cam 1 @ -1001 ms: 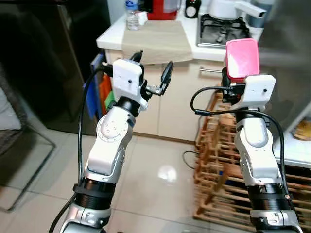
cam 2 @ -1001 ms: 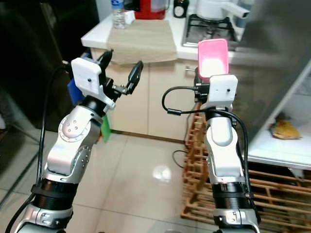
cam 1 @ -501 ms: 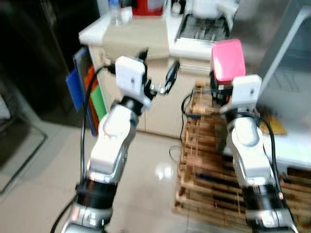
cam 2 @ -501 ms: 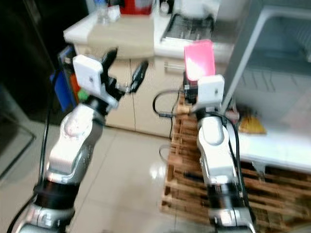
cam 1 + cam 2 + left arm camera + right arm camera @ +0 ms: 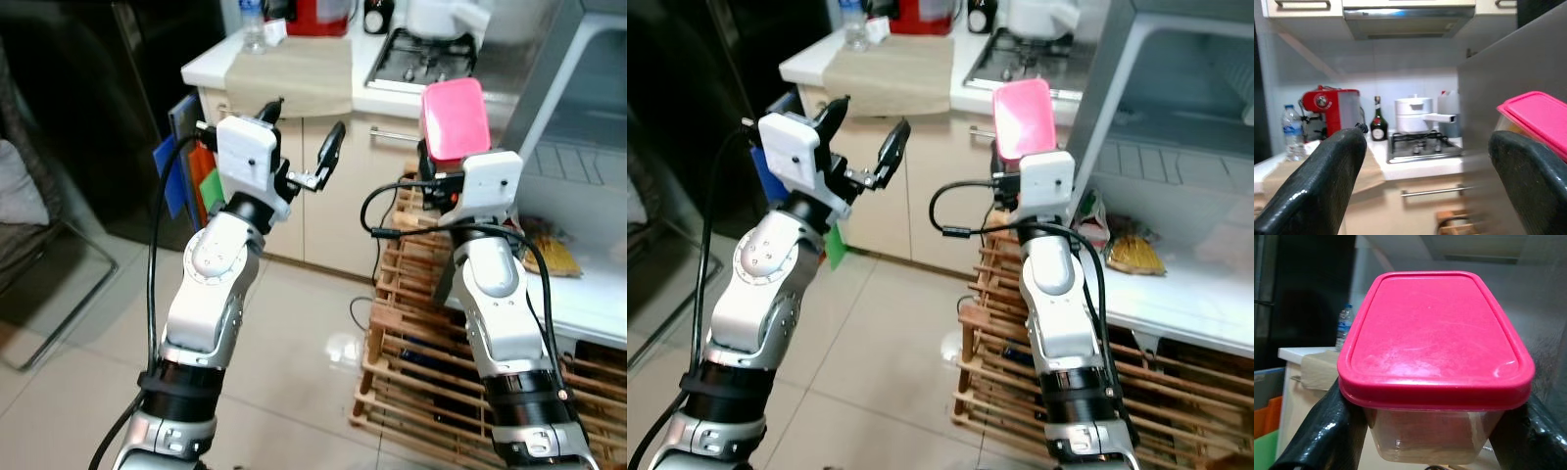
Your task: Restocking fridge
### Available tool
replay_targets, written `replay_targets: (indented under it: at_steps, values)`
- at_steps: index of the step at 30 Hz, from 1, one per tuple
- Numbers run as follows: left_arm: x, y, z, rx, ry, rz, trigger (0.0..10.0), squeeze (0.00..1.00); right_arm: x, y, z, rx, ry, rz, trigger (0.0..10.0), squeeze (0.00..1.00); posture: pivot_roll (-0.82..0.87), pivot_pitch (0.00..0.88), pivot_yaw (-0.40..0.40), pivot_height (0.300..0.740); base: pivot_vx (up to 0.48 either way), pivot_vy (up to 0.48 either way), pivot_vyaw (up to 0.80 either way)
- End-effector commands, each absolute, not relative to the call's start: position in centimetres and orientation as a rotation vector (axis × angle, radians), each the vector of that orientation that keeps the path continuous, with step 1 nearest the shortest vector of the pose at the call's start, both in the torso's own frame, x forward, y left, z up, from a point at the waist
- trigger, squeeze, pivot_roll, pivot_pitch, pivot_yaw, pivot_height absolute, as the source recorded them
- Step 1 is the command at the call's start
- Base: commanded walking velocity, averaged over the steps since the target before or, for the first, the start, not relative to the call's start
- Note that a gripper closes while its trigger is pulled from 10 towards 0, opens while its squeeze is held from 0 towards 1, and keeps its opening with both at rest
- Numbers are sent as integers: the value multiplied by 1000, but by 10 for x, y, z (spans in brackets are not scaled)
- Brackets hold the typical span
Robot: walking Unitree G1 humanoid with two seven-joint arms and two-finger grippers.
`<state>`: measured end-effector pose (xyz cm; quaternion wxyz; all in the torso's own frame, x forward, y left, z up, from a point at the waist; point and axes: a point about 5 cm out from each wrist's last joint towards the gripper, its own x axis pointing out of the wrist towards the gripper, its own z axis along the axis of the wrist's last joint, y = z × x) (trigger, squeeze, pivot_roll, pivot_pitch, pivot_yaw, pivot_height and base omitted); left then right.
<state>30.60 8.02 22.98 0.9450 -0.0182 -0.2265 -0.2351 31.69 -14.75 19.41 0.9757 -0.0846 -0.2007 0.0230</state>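
- Kitchen cabinets are running along the far side, their white surface [image 5: 294, 61] carrying a beige cloth [image 5: 292, 67], a water bottle [image 5: 254, 22], a red coffee machine [image 5: 1331, 112] and a gas hob [image 5: 423, 57].
- On the right, the open fridge [image 5: 1176, 147] is showing a white shelf with a yellowish packet [image 5: 1134, 255] lying on it.
- Right pincer [image 5: 1425, 431] is gripping a clear container [image 5: 455, 119] (pink lid) from both sides, holding it raised just left of the fridge.
- Left pincer [image 5: 302, 137] is hanging in the air to the left, fingers spread wide, holding nothing.
- Below the fridge, a wooden pallet rack [image 5: 431, 362] is standing on the tiled floor [image 5: 88, 382].
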Motion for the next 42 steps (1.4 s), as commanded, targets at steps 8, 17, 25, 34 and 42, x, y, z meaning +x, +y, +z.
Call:
replay_targets:
  at_steps: [8,17,25,34,42]
  values:
    - [307,86,232,-27,-468,-451,10000,0,297,-149,201,-155,-432,142,0,0,-134,0,25,740,0,0,0]
    - [305,84,233,-41,-463,-464,10000,0,291,-148,199,-139,-414,166,0,0,-134,0,29,740,-92,0,0]
    - [306,85,233,-36,-471,-454,10000,0,296,-154,191,-143,-370,123,0,0,-134,0,26,740,-110,0,0]
    - [308,84,233,-28,-471,-460,10000,0,297,-179,177,-137,-292,0,0,0,-141,0,25,740,0,0,0]
    - [310,83,230,-21,-453,-458,10000,0,299,-189,171,-141,-255,-49,0,0,-141,0,25,740,0,0,-473]
